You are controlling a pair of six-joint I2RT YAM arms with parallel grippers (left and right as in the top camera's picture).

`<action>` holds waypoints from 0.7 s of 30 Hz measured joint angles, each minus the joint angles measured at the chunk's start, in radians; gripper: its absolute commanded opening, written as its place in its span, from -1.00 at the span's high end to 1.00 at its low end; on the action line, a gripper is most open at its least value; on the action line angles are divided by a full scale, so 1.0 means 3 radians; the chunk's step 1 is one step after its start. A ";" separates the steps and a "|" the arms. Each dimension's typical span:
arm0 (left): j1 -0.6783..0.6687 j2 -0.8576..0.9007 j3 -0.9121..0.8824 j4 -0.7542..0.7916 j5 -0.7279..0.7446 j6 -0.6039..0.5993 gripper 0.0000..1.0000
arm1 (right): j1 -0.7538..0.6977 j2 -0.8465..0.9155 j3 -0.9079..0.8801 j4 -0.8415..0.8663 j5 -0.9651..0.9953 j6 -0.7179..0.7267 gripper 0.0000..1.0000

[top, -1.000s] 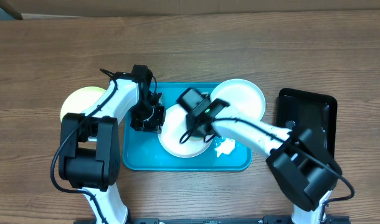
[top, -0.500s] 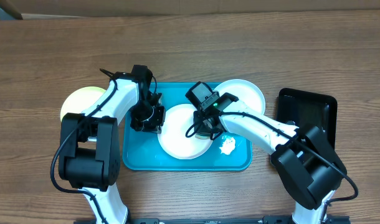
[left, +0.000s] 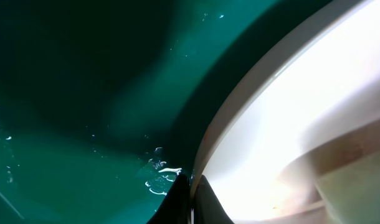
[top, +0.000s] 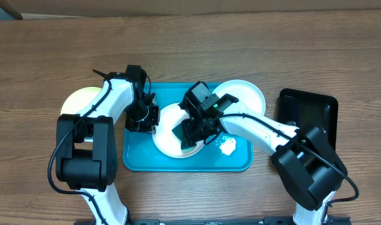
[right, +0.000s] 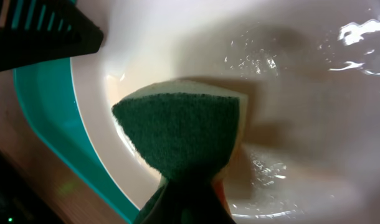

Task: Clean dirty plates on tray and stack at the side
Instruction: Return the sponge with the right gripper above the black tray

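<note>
A white plate (top: 165, 139) lies in the turquoise tray (top: 135, 159). My left gripper (top: 144, 120) is shut on the plate's left rim; the left wrist view shows the jaws (left: 190, 190) pinching the rim of the plate (left: 289, 124) over the wet tray (left: 84, 93). My right gripper (top: 195, 128) is shut on a green and yellow sponge (top: 182, 135) pressed on the plate. The right wrist view shows the sponge (right: 177, 130) on the wet plate (right: 302, 93). A second white plate (top: 248, 97) overlaps the tray's back right corner. A pale yellow-green plate (top: 78, 100) lies on the table to the left.
A glossy black tray (top: 309, 115) sits at the right. A white blob of foam (top: 228, 146) lies in the blue tray to the right of the plate. The wooden table (top: 190, 50) stretches behind the tray. My left gripper also shows in the right wrist view (right: 40, 28).
My right gripper has swept the sponge down and to the left across the plate. The plate and my left gripper have shifted slightly left.
</note>
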 measured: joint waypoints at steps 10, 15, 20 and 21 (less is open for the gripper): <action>0.0000 -0.0175 0.0000 0.0000 -0.0140 -0.0022 0.92 | -0.0300 -0.0605 0.0285 -0.0587 0.0652 -0.0009 0.93; 0.0000 -0.0429 0.0000 -0.0010 -0.0361 -0.0153 0.92 | -0.0608 -0.0880 0.0287 -0.1052 0.1074 0.0235 0.92; 0.0000 -0.0725 0.0000 -0.0047 -0.0738 -0.0373 0.92 | -0.1175 -0.1123 0.0287 -0.1466 0.1314 0.0374 0.92; 0.0000 -0.0811 0.0000 -0.0065 -0.0849 -0.0430 0.92 | -0.1325 -0.1162 0.0290 -0.1555 0.1361 0.0380 0.93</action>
